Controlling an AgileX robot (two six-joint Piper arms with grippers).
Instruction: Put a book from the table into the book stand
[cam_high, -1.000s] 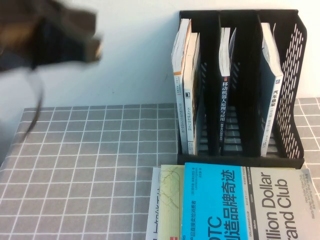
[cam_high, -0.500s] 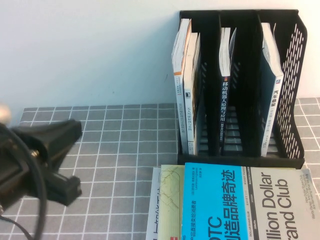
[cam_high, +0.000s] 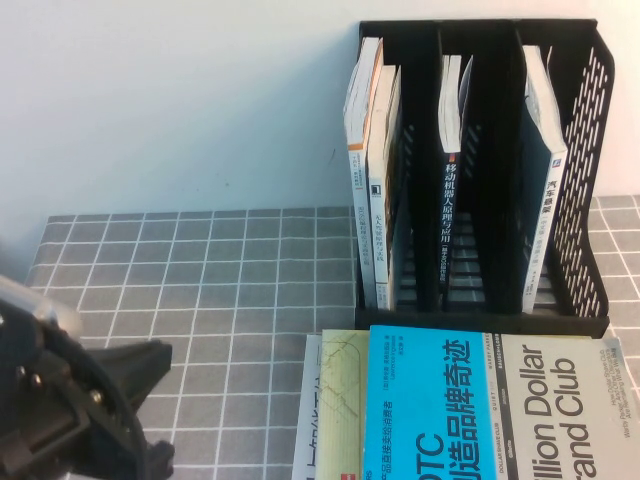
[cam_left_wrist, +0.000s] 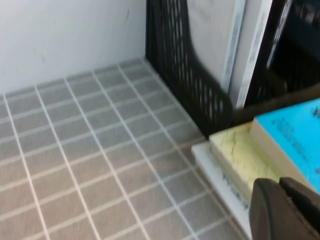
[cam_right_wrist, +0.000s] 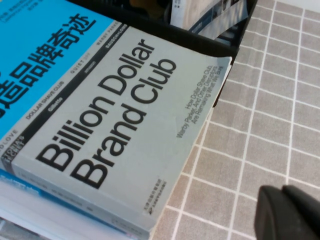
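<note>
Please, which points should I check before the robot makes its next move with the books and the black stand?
1. The book stands in the right compartment of the book stand: ok.
2. Book stand upright on the table: ok.
3. Left gripper shut and empty, over the table beside the stacked books: ok.
4. Right gripper shut and empty, beside the grey book: ok.
5. The book seated fully on the stand's base: cannot tell.

A blue book (cam_high: 425, 410) lies on a grey book (cam_high: 565, 410). A yellow-edged book (cam_high: 342, 400) lies beside them.
</note>
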